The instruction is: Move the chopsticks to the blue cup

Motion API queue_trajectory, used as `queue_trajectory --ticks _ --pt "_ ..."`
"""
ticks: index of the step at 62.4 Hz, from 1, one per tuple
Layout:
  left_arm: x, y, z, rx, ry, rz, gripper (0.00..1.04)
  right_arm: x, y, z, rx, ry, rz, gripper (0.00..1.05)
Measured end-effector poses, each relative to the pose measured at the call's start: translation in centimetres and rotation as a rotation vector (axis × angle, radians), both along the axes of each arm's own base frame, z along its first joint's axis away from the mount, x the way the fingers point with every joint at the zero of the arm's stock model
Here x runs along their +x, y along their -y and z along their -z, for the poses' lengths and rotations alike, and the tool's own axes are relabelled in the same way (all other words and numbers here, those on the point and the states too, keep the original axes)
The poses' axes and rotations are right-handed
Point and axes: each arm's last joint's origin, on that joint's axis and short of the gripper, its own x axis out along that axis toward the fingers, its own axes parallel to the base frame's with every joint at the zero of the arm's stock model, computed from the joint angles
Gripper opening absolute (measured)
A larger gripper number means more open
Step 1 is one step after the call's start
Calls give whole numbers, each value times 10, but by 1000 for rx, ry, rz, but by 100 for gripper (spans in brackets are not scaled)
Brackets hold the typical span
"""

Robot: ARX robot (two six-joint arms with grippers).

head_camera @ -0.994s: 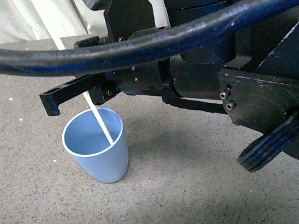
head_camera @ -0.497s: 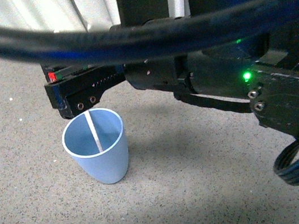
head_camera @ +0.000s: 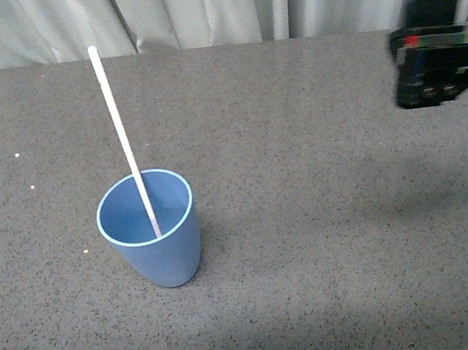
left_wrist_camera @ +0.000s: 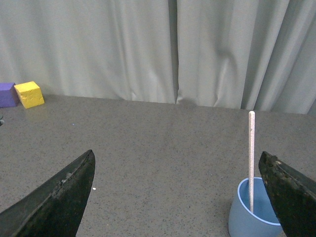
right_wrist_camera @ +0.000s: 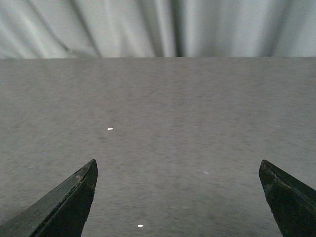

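Observation:
The blue cup (head_camera: 150,234) stands upright on the grey table left of the middle. The chopstick (head_camera: 119,131), a thin pale stick, stands in it with its lower end inside, leaning toward the back left and rising well above the rim. Nothing holds it. My right gripper (head_camera: 424,76) is at the far right edge of the front view, far from the cup; in its own view it is open (right_wrist_camera: 177,163) over bare table. My left gripper (left_wrist_camera: 176,154) is open and empty; its view shows the cup (left_wrist_camera: 247,219) and chopstick (left_wrist_camera: 252,158) close to one finger.
A grey curtain (head_camera: 214,3) hangs along the table's far edge. A yellow block (left_wrist_camera: 29,94) and a purple block (left_wrist_camera: 6,94) sit by the curtain, far from the cup. A few white specks (head_camera: 17,155) lie on the table.
The right arm, which hung over the cup and filled the front view, has pulled away to the right. The chopstick now stands free in the cup.

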Motion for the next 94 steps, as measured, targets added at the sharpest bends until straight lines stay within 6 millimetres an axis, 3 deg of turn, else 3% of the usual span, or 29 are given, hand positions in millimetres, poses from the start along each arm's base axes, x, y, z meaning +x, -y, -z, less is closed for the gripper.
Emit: queue_trajectory --ticks 6,12,31,44,94 --pt "0 0 0 0 0 0 98 -13 27 -10 -44 79 122 93" --pt "0 0 0 0 0 0 98 -28 44 -23 -56 271 139 78" --pt "0 0 0 0 0 0 98 -82 68 -26 -105 317 122 0" --pt "0 0 0 0 0 0 98 -99 81 -27 -101 320 123 1" --pt "0 0 0 0 0 0 98 -136 81 -33 -100 341 123 1"
